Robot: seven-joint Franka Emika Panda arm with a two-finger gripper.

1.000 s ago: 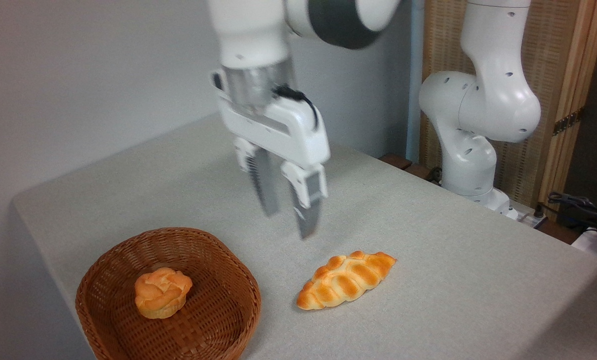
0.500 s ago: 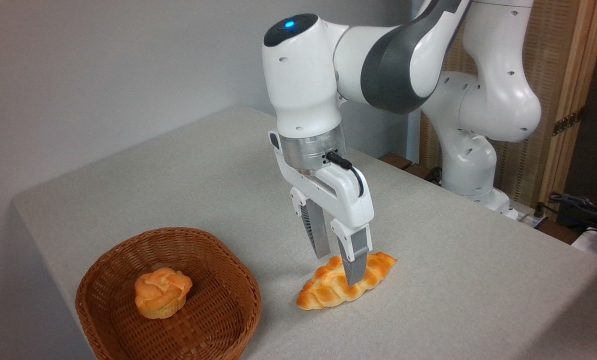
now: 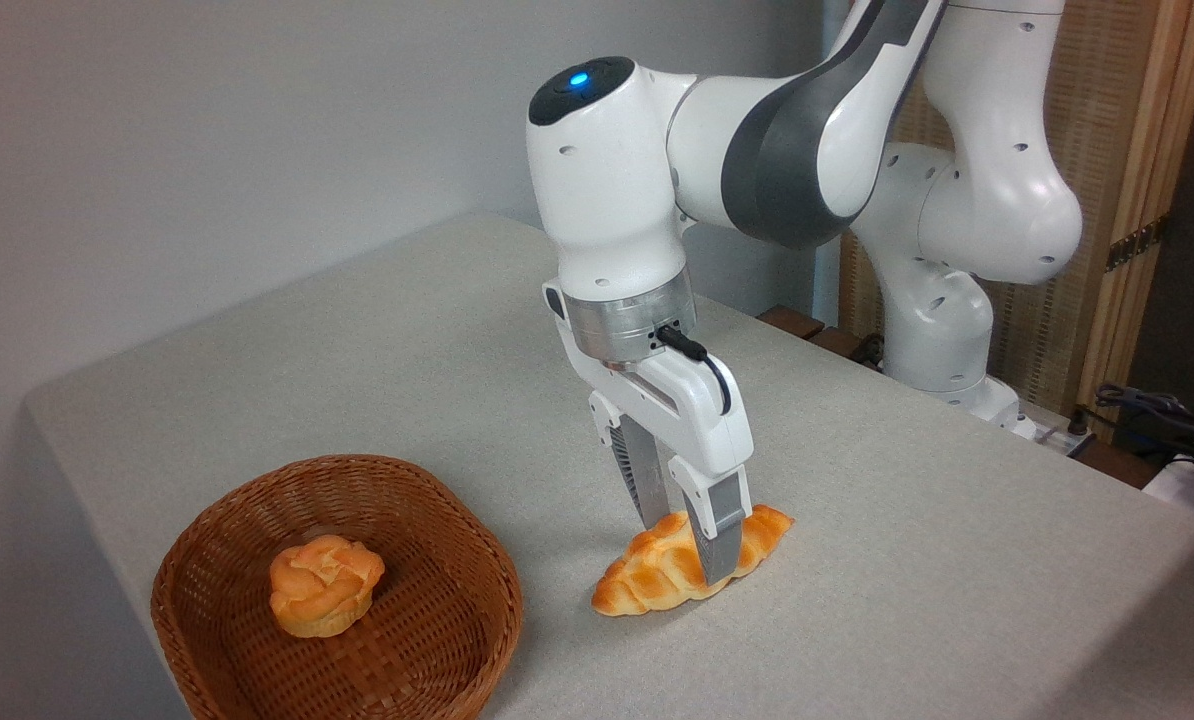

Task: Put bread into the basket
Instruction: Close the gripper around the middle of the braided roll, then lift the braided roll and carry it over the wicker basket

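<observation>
Fixed cam: my gripper (image 3: 695, 545) points down over the bread (image 3: 657, 578), one finger on each long side of the loaf, near its middle; near finger (image 3: 717, 535) covers the front face, far finger sits behind the crust; fingers are wide open around it, so I'm not pinching the bread yet; loaf is on the table (image 3: 907, 560), its left tip on the cloth, right end looks slightly raised, can't tell if it's clear of the surface; basket (image 3: 437, 640) sits to the left, near the table's front-left corner, apart from the loaf; a round bun (image 3: 323, 583) lies inside the basket, left of centre; my arm base stands at the far right edge of the table
</observation>
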